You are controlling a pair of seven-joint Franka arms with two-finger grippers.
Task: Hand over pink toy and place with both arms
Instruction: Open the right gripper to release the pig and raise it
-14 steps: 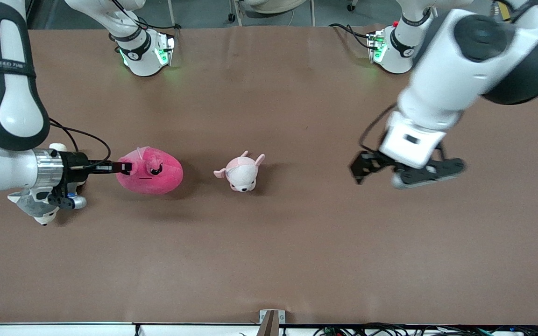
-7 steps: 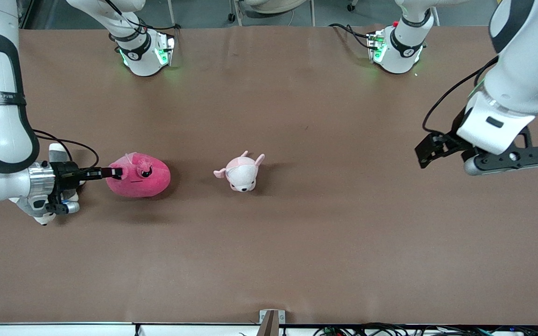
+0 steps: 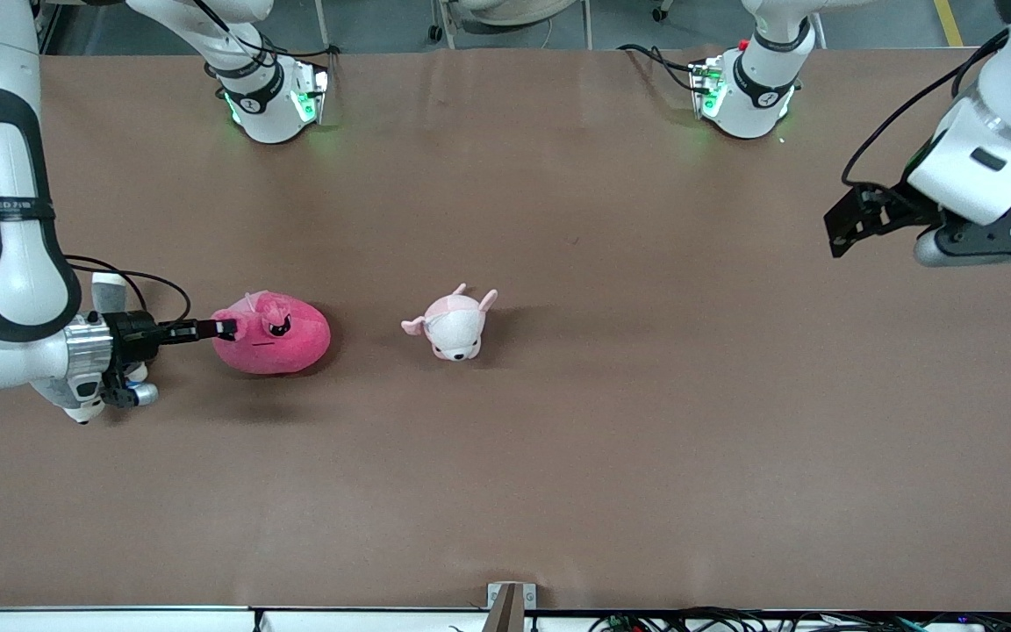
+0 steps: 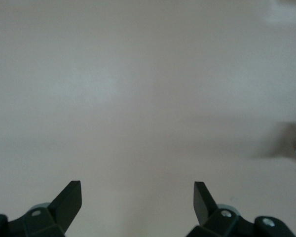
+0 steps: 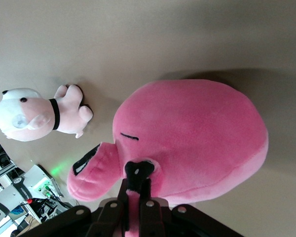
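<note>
The pink toy lies on the counter toward the right arm's end, pinched by an ear in the closed fingers of the right gripper. Release should be delayed until the toy is seen settled. The left gripper hangs wide open over its own end.

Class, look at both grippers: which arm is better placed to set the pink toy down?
The right. The right gripper is shut on the pink toy, while the left gripper hangs open and empty over the table at the left arm's end.
</note>
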